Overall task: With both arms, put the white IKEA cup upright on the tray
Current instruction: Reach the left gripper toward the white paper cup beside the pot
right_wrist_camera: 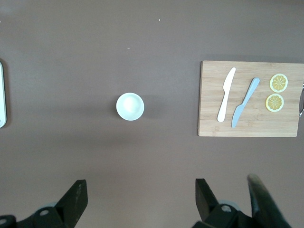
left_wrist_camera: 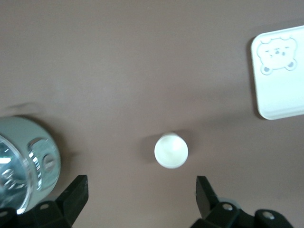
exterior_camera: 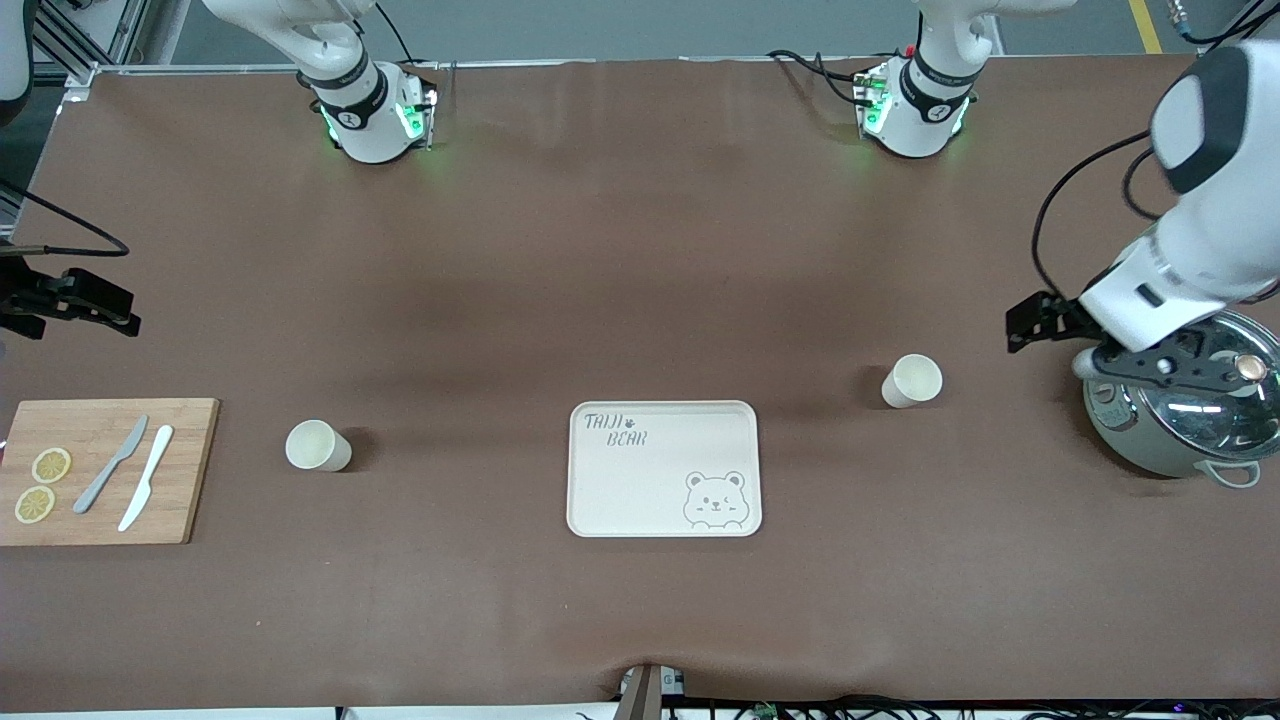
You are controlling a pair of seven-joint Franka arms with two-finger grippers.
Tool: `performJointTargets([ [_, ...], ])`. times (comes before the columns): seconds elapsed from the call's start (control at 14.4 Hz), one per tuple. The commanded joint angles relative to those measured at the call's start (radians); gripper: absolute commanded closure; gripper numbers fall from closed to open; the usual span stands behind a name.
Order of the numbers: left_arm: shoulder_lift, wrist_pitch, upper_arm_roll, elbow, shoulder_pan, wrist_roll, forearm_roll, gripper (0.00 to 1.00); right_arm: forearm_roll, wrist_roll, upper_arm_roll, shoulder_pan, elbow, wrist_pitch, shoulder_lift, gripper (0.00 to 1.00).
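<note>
— Where are the arms?
— Left gripper (exterior_camera: 1040,325) hangs spread wide above the steel pot (exterior_camera: 1180,420); right gripper (exterior_camera: 75,300) gapes above the table beside the bamboo board (exterior_camera: 105,470).
— The cups?
— Two smooth white cups (exterior_camera: 911,381) (exterior_camera: 317,445) upright on the table, flanking the flat cream tray (exterior_camera: 663,468).

The table (exterior_camera: 640,250) wears a matt brown covering, smooth and faintly creased. The tray (exterior_camera: 664,469) looks like matt cream plastic with grey print. Both cups (exterior_camera: 318,445) (exterior_camera: 911,381) are matt white and smooth. The cutting board (exterior_camera: 105,470) is pale wood with visible grain; on it lie a grey knife (exterior_camera: 110,465) and a white knife (exterior_camera: 146,491), both plastic-looking. The pot (exterior_camera: 1180,420) has a shiny metal-and-glass lid. The arms (exterior_camera: 1200,230) are glossy white plastic.
</note>
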Motion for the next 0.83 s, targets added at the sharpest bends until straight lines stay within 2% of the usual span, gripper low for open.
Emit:
performJointTargets([
  [0.0,-0.083,0.159,-0.013,-0.209,0.001,-0.014,-0.014,0.0,0.016,0.01,0.01,-0.012,-0.015,0.01,-0.015,0.0],
  [0.21,-0.109,0.306,-0.017,-0.363,0.001,-0.014,-0.014,0.0,0.017,0.01,0.008,-0.012,-0.015,0.01,-0.015,0.0],
  [0.76,-0.08,0.51,-0.016,-0.514,0.005,-0.005,-0.014,0.0,0.016,0.009,0.01,-0.012,-0.015,0.01,-0.015,0.0],
])
